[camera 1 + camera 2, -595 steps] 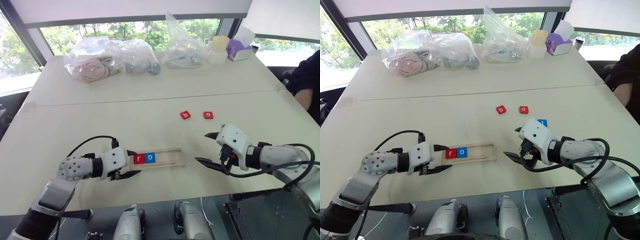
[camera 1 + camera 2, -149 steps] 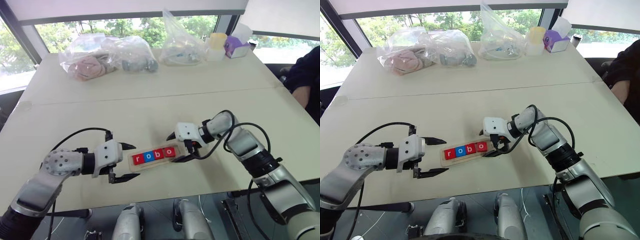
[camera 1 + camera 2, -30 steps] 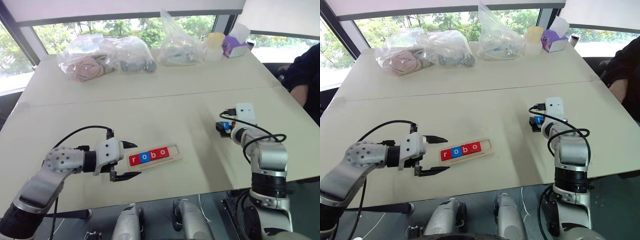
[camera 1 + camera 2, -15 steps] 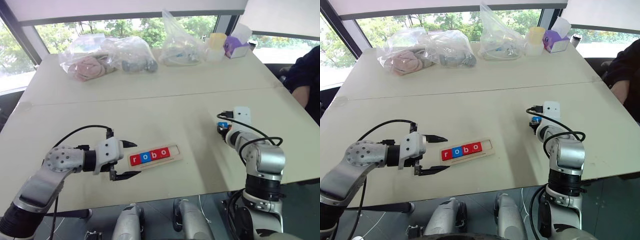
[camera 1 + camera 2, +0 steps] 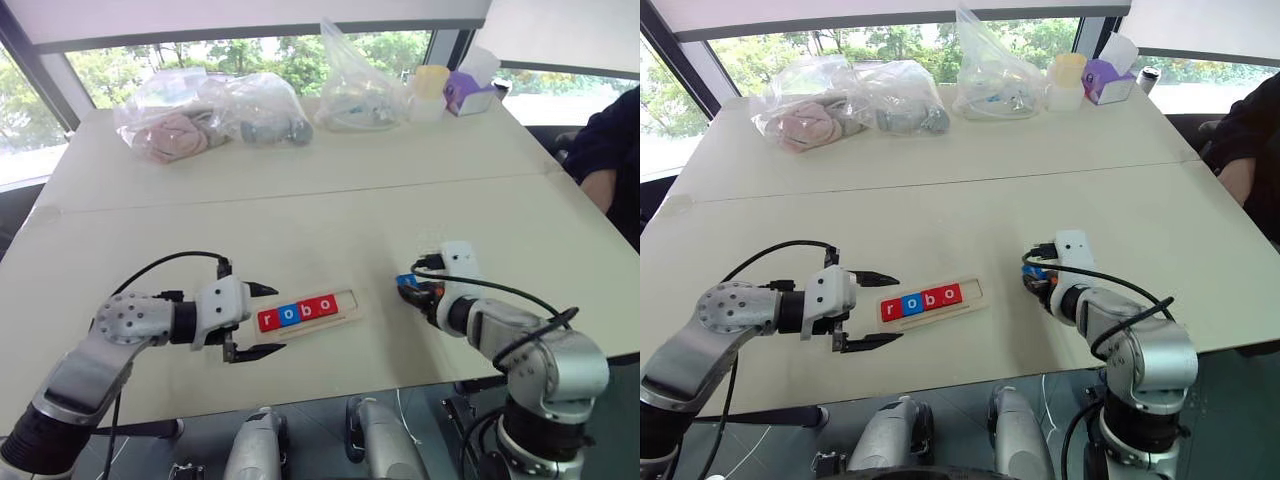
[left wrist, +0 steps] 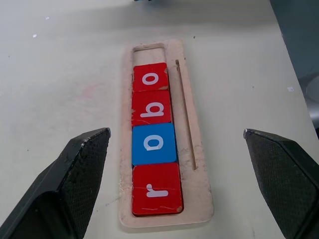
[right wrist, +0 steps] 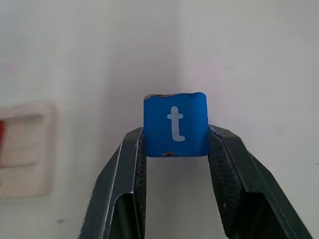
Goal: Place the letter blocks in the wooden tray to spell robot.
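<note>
Blue t tile (image 7: 175, 124) clamped in right hand (image 7: 174, 149) | left hand (image 6: 174, 174) apart

On the pale bench (image 5: 330, 200), the wooden tray (image 5: 345, 315) holds four tiles reading r, o, b, o, its right end slot bare. The left pincer (image 5: 262, 320) sits just beside the tray's left end, fingers spread wide. To the right, the right pincer (image 5: 410, 285) carries a blue tile (image 5: 406, 281). Clear bags (image 5: 215, 110) line the far edge.

Silver-grey jointed arms, white wrist housings, black cables, textured black claw fingers (image 6: 75, 184).
</note>
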Available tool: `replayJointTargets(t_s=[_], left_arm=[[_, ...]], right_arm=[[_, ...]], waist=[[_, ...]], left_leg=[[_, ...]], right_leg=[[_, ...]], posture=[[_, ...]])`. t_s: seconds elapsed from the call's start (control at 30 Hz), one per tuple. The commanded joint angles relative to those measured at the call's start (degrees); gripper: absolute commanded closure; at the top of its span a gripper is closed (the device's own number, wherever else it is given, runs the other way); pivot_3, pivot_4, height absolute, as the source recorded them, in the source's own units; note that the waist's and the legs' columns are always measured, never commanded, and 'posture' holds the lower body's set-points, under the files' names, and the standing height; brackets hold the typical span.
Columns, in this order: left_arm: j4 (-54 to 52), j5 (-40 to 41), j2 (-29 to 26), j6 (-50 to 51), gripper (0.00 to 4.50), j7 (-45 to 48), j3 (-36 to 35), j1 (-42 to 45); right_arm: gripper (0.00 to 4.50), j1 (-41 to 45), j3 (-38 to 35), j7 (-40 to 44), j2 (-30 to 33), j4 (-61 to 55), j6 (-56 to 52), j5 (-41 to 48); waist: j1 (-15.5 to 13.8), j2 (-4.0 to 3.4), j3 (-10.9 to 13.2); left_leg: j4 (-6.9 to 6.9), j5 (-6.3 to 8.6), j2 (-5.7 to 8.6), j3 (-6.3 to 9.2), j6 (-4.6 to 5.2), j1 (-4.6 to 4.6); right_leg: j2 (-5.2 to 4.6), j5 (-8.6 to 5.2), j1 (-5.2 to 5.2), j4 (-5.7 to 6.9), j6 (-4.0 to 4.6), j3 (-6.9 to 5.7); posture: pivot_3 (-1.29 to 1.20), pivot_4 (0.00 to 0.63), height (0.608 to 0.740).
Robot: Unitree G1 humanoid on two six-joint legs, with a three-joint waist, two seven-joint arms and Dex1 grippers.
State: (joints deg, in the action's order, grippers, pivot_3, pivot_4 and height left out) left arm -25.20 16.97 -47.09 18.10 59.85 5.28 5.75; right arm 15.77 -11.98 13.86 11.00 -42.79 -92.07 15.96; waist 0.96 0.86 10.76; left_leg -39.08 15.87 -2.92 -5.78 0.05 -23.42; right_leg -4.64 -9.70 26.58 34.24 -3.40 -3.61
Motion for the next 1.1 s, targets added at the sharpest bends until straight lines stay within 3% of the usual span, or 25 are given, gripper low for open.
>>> replayJointTargets(t_s=[0.03,0.47,0.6,0.67,0.73,0.83,0.93,1.1], left_arm=[[-0.5,0.2,0.1,-1.0,0.00,0.1,-0.4,0.2],[0.4,0.1,0.0,-1.9,0.00,0.4,-0.3,0.3],[0.6,0.0,0.1,-2.0,0.00,0.3,-0.2,0.4],[0.7,-0.1,0.2,-2.0,0.00,0.3,-0.1,0.6],[0.9,-0.2,0.3,-2.1,0.00,0.3,0.1,0.8],[1.3,-0.2,0.5,-2.2,0.00,0.4,0.5,1.3],[1.8,-0.4,0.8,-2.4,0.00,0.4,0.9,2.1],[2.3,-0.7,1.0,-2.7,0.00,0.6,1.2,2.7]], right_arm=[[3.35,-0.6,0.5,-1.6,-0.9,-2.4,-0.4,0.6],[3.35,-3.2,3.5,-3.9,1.7,-3.0,-0.4,1.4],[1.50,-2.6,5.1,1.3,7.0,-4.8,-0.4,6.1],[0.46,-0.7,4.9,7.6,13.2,-6.1,-0.4,10.5],[0.46,1.2,4.1,15.3,21.8,-6.2,2.4,14.8],[0.46,1.3,4.1,28.0,35.1,-4.1,14.2,17.8],[0.46,-2.4,9.7,40.5,46.4,8.0,40.4,8.2],[0.46,-2.0,16.6,51.0,47.8,24.0,62.2,2.5]], waist=[[0.0,0.00,0.0],[0.0,0.00,0.0],[-0.1,-0.01,0.0],[-0.1,-0.01,0.0],[-0.1,-0.05,0.0],[-0.3,-0.04,0.1],[-0.3,0.04,0.1],[-0.1,0.15,0.1]], left_leg=[[0.00,0.00,0.00,-0.01,0.00,-0.01],[0.02,0.01,0.01,-0.02,0.00,-0.07],[0.04,0.01,0.01,-0.03,0.00,-0.08],[0.03,0.01,0.01,-0.03,0.00,-0.09],[0.03,0.01,0.02,-0.04,0.01,-0.09],[0.05,0.02,0.04,-0.01,0.01,-0.09],[0.12,0.04,0.07,0.03,0.00,-0.09],[0.10,0.03,0.09,-0.03,0.03,-0.07]], right_leg=[[-0.01,0.00,0.00,-0.01,0.00,0.00],[-0.03,0.00,0.05,-0.06,0.00,0.00],[-0.04,0.00,0.06,-0.09,0.00,0.00],[-0.06,-0.01,0.05,-0.12,-0.01,0.00],[-0.08,-0.01,0.06,-0.14,-0.01,0.01],[-0.09,-0.03,0.06,-0.17,-0.03,0.00],[-0.03,-0.06,0.02,-0.26,-0.07,-0.05],[-0.03,-0.05,-0.05,-0.34,-0.08,-0.03]], posture=[[0.00,0.150,0.740],[0.00,0.150,0.740],[0.00,0.150,0.740],[0.00,0.150,0.740],[0.00,0.150,0.740],[0.00,0.150,0.740],[0.00,0.150,0.740],[0.00,0.150,0.740]])
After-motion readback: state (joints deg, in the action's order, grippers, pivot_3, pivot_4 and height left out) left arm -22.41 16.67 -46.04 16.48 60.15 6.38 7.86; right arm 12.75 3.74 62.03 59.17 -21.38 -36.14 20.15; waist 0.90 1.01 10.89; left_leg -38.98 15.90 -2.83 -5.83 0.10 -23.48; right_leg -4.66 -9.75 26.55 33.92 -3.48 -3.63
